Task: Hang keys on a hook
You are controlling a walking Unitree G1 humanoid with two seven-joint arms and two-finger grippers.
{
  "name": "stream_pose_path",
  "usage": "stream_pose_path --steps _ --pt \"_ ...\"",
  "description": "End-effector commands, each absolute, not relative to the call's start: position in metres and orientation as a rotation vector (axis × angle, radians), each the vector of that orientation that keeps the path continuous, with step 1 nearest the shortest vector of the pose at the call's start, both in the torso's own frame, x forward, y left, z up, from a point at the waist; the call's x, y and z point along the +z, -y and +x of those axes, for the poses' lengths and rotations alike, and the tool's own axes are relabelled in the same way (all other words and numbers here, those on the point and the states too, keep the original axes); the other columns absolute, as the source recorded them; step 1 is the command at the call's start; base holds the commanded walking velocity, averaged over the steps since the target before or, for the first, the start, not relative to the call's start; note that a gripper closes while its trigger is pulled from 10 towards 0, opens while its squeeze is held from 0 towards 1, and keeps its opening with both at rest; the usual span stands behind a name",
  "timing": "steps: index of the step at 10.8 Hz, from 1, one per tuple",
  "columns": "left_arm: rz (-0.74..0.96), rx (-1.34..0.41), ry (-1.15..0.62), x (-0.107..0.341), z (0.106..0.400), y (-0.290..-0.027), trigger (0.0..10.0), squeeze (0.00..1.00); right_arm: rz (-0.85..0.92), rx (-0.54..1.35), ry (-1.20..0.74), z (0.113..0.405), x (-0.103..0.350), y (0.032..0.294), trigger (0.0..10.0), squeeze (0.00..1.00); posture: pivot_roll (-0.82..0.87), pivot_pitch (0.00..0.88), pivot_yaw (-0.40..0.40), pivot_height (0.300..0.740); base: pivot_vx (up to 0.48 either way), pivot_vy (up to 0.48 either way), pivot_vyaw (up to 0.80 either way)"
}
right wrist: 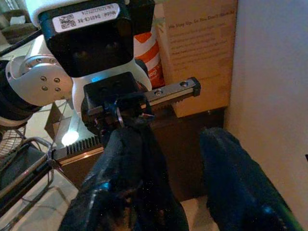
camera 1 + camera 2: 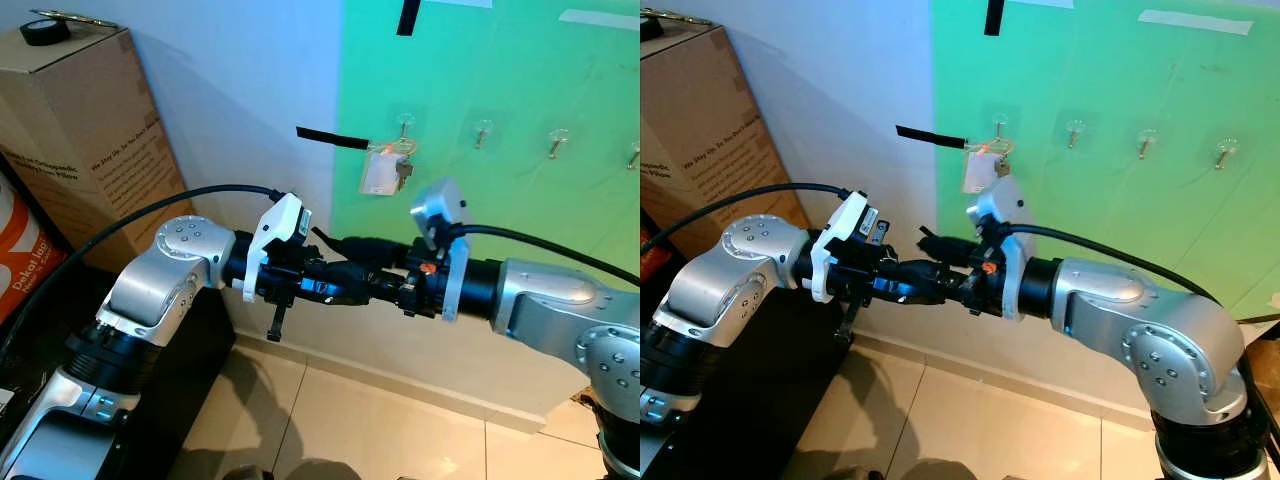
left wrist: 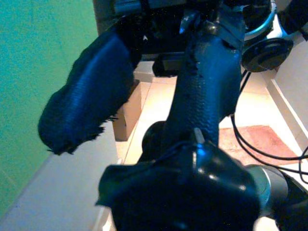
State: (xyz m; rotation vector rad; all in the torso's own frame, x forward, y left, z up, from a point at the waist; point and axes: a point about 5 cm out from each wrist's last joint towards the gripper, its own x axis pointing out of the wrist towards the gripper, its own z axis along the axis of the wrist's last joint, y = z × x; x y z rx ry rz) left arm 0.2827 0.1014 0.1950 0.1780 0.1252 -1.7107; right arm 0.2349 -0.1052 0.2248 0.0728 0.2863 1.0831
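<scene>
both grippers' fingers spread, left gripper (image 2: 375, 280) meeting right gripper (image 2: 365, 262) below keys (image 2: 385, 168) hanging on hook (image 2: 404, 124).

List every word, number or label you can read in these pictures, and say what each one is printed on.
"We Stay Up, So You Don't..." heads the print on the cardboard box; the lines below it are too small to read.
White sticker on the left wrist camera housing: a QR code and a serial line, too blurred to read.
White tag on the keys: no legible text.
Orange-and-white bag: lettering too blurred.
</scene>
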Motion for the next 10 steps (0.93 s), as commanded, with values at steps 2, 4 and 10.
stream_pose_path --steps 2,4,10 --pt "0.199 -1.731 -0.13 0.195 0.283 -0.096 10.0 0.0 0.089 1.141 -0.243 0.23 0.233 0.1 10.0 1.0 -0.14 0.0 0.032 0.74 0.0 0.0 0.0" --pt "0.2 -1.737 -0.129 0.195 0.283 -0.095 10.0 0.0 0.082 1.142 -0.236 0.231 0.234 0.096 10.0 0.76 -0.14 0.0 0.035 0.74 0.0 0.0 0.0" --pt "0.221 -1.718 -0.114 0.196 0.286 -0.094 10.0 0.0 0.138 1.123 -0.236 0.235 0.231 0.084 0.2 0.0 -0.14 0.0 0.037 0.74 0.0 0.0 0.0"
